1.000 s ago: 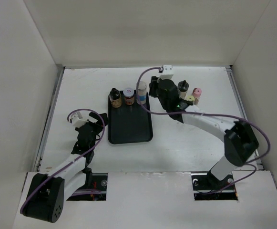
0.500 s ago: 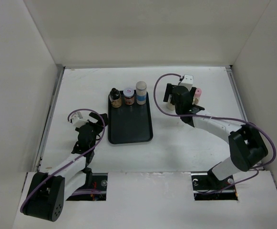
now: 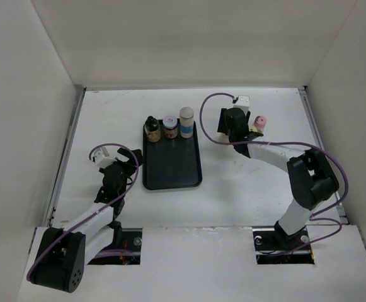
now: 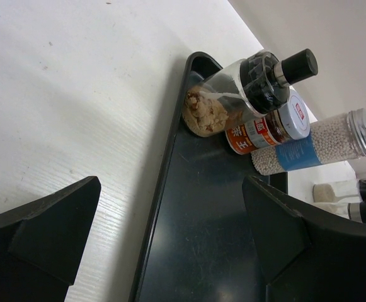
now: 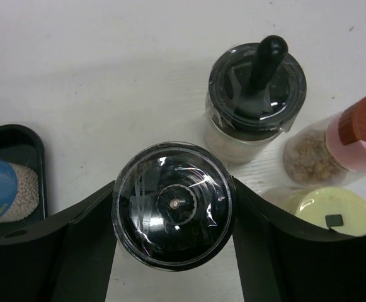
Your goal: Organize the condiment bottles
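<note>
Looking down on a white table (image 3: 107,119), the left arm sits low on the left side. The left gripper (image 4: 171,201) points toward a black tray (image 3: 172,167). Its fingers (image 4: 44,223) are spread wide with nothing between them, and they are clear of the tray's near left rim.

Three bottles stand in a row at the far end of the tray, close together. On the left is a black-capped bottle (image 4: 233,94) holding tan chunks. In the middle is a grey-capped bottle (image 4: 268,129) with a red label. On the right is the tallest one, the blue-label bottle (image 4: 308,148), filled with pale beads.

To the right of the tray, the right arm reaches across the table to a group of four bottles on the bare surface. The right gripper (image 3: 234,126) is over the leftmost of these, a black-lidded bottle (image 5: 172,204) seen from straight above in the wrist view. Its fingers (image 5: 82,245) sit against both sides of that bottle, partly closed around it. The bottle is upright just beside the tray's far right corner.

Past it, farther from the arm, stands a knob-topped bottle (image 5: 256,82) with pale contents. Right of that is a pink-capped bottle (image 5: 353,141) holding brown bits. In front of the pink one is a yellow-capped bottle (image 5: 324,211). These three stand close to one another, near the held bottle but not touching it.
</note>
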